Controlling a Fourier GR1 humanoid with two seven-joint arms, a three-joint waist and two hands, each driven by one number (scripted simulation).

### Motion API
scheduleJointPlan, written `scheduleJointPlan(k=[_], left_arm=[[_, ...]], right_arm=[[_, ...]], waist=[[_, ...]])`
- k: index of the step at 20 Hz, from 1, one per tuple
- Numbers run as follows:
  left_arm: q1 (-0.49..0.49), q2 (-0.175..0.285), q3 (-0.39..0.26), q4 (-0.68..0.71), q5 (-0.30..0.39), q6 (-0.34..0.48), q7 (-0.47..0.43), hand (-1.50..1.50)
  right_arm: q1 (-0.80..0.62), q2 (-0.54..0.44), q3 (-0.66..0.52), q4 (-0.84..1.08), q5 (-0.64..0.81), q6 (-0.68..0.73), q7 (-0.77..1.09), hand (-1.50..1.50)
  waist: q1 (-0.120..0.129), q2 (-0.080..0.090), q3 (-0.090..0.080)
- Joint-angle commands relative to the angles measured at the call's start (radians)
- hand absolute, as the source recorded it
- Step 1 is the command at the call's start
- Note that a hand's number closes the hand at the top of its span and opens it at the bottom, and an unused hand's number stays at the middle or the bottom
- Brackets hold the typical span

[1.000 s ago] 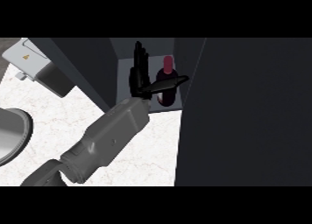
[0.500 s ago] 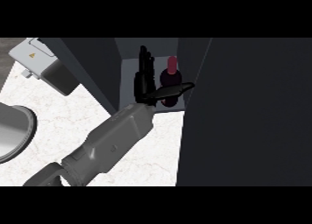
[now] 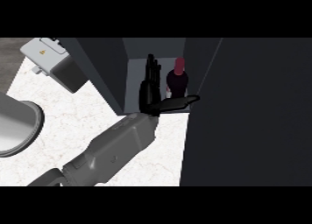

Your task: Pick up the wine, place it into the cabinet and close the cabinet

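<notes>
While the left hand is open, fingers straight and thumb spread, the wine stands inside the cabinet, just right of the fingers, beyond the thumb. I judge the bottle heavy, stiff, slippery and fragile; best held around its body.

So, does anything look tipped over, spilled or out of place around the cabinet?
Nothing stands out. The wine stands upright inside the open cabinet, and nothing is spilled. The left hand is open beside the bottle, with its thumb across the bottle's foot. The cabinet is not yet closed.
</notes>
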Motion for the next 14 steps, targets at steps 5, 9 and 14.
scheduleJointPlan(k=[5, 9, 14], left_arm=[[0.085, -0.002, -0.008, -0.120, -0.072, 0.064, -0.048, -1.50], [0.170, 0.007, 0.026, -0.163, -0.177, 0.050, -0.049, -1.50], [0.214, 0.076, 0.059, -0.301, -0.260, 0.046, 0.018, -1.50]], right_arm=[[-0.028, -0.003, -0.046, 0.077, 0.011, -0.010, -0.033, -1.50], [-0.057, 0.008, 0.022, -0.020, 0.044, -0.067, 0.090, -1.50], [0.087, 0.013, 0.015, -0.067, 0.021, -0.021, 0.002, -1.50]], waist=[[0.032, -0.006, 0.000], [0.048, -0.011, 0.000], [0.044, -0.011, 0.000]])
